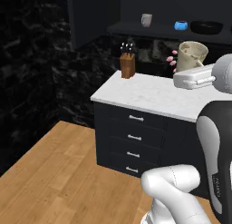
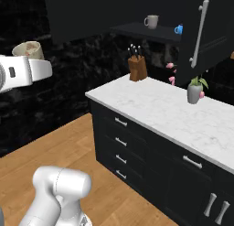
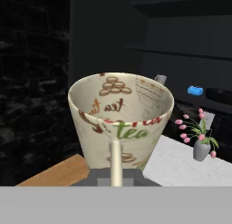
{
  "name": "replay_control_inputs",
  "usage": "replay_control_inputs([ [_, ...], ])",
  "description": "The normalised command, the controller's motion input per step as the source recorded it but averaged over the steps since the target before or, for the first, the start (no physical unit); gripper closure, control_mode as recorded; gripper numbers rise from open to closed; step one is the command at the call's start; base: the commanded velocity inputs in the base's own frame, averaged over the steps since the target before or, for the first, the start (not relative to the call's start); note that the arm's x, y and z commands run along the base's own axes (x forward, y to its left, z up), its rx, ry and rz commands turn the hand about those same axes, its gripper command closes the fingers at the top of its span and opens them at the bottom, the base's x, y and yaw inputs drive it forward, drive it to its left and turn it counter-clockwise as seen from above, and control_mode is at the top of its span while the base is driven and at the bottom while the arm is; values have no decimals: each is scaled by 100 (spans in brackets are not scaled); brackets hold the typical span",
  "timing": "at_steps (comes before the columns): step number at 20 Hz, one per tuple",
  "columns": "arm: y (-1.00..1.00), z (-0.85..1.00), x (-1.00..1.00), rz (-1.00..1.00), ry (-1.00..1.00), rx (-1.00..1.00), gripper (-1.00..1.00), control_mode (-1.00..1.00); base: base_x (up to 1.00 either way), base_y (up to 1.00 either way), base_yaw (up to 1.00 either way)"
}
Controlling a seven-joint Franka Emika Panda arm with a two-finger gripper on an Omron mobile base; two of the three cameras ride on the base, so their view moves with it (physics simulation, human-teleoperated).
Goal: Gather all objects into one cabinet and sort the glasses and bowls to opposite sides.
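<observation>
My gripper [image 1: 192, 68] is shut on the mottled cream-beige cup [image 1: 192, 54], held upright in the air above the counter's near side. In the hand view that cup [image 3: 120, 121], printed with "tea", sits right in front of the camera. In the right base view the gripper [image 2: 30, 59] and cup [image 2: 28, 49] are at the far left. The dark upper cabinet [image 1: 136, 29] stands open. On its shelf are the grey cup [image 1: 146, 20] at the left, the small blue bowl [image 1: 181, 25] and the wide black bowl [image 1: 206, 26] at the right.
A white marble counter [image 1: 149, 94] tops dark drawer units [image 1: 133, 139]. A knife block [image 1: 128, 64] stands at its back. A grey vase of pink tulips [image 2: 194, 91] stands below the open cabinet door [image 2: 201, 33] with its long silver handle. Wooden floor lies to the left.
</observation>
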Motion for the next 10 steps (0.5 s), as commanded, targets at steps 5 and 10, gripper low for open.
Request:
replay_control_inputs([
  [5,0,0,0,0,0,0,100,100,78,0,-53],
  [10,0,0,0,0,0,0,100,100,74,3,-50],
])
